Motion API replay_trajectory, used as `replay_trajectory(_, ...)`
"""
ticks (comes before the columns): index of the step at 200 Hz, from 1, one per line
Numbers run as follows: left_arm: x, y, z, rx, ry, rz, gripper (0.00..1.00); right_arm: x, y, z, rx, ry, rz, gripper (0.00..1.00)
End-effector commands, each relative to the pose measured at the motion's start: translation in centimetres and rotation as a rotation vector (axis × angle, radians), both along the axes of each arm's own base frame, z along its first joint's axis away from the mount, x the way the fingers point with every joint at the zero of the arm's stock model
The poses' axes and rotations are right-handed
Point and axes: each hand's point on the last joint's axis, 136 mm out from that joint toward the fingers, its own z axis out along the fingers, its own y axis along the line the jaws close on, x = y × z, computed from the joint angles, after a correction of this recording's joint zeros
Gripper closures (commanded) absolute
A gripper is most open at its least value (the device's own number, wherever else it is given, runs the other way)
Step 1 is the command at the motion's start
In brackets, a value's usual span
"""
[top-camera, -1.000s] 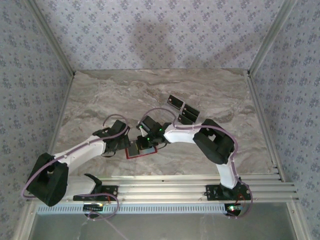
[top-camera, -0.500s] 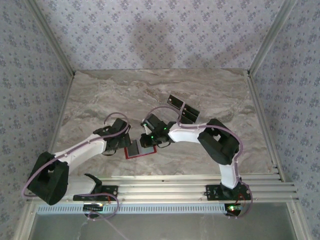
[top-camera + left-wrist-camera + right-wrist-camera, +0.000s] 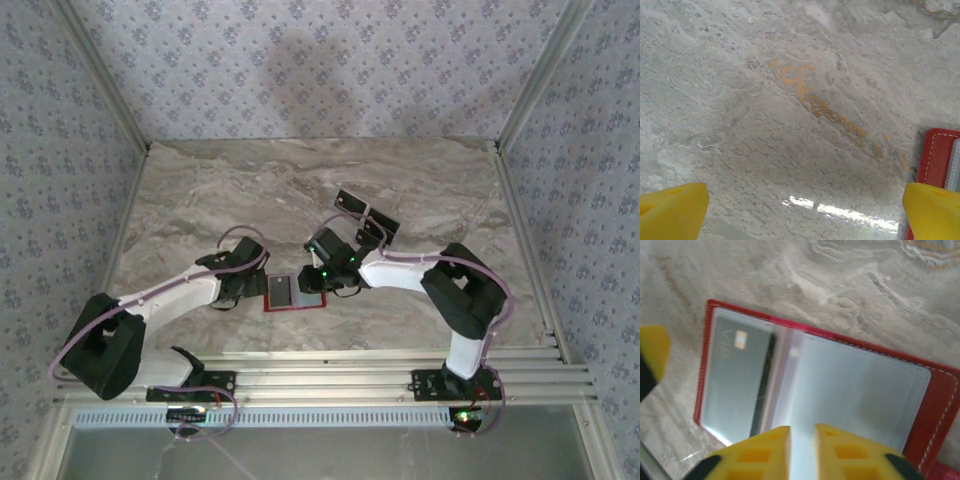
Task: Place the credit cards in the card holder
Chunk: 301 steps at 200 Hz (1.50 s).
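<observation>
Open red card holder [image 3: 942, 400] lies on a marble counter [image 3: 200, 190], one credit card [image 3: 737, 380] in its left pocket. Right fingers [image 3: 760, 455], slightly parted and empty, hover over the holder. Left fingers [image 3: 670, 210], spread wide, are just left of it. Spare dark cards [image 3: 365, 215] lie beyond it.

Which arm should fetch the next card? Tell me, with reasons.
Right. The loose credit cards lie just beyond the right hand, on its side of the card holder. The left hand, wide open, sits at the holder's opposite edge, so it would likely have to cross over.
</observation>
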Motion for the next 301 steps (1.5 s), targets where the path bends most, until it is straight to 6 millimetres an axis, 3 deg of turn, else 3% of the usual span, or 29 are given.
replay_trajectory(1, 0.7, -0.7, 0.7, -0.009, -0.025, -0.01, 0.0, -0.7, -0.6, 2.6, -0.008, -0.033, -0.034, 0.68)
replay_trajectory(31, 0.7, -1.1, 0.7, -0.015, -0.031, -0.017, 0.0, -1.7, -2.8, 1.7, -0.087, 0.015, -0.179, 0.59)
replay_trajectory(76, 0.9, -1.1, 0.6, -0.006, -0.036, -0.03, 0.0, -2.4, -4.2, 0.1, -0.107, 0.076, -0.34, 0.57)
replay_trajectory(135, 0.9, -1.3, 0.6, -0.015, -0.044, -0.036, 0.0, -3.0, -4.1, -1.5, -0.14, 0.109, -0.346, 0.59)
replay_trajectory(253, 0.8, -1.1, 0.3, -0.015, -0.045, -0.033, 0.0, -3.8, -3.5, -2.6, -0.15, 0.125, -0.331, 0.62)
replay_trajectory(301, 0.9, -1.1, 0.2, -0.013, -0.045, -0.031, 0.0, -3.8, -3.1, -2.5, -0.141, 0.123, -0.323, 0.68)
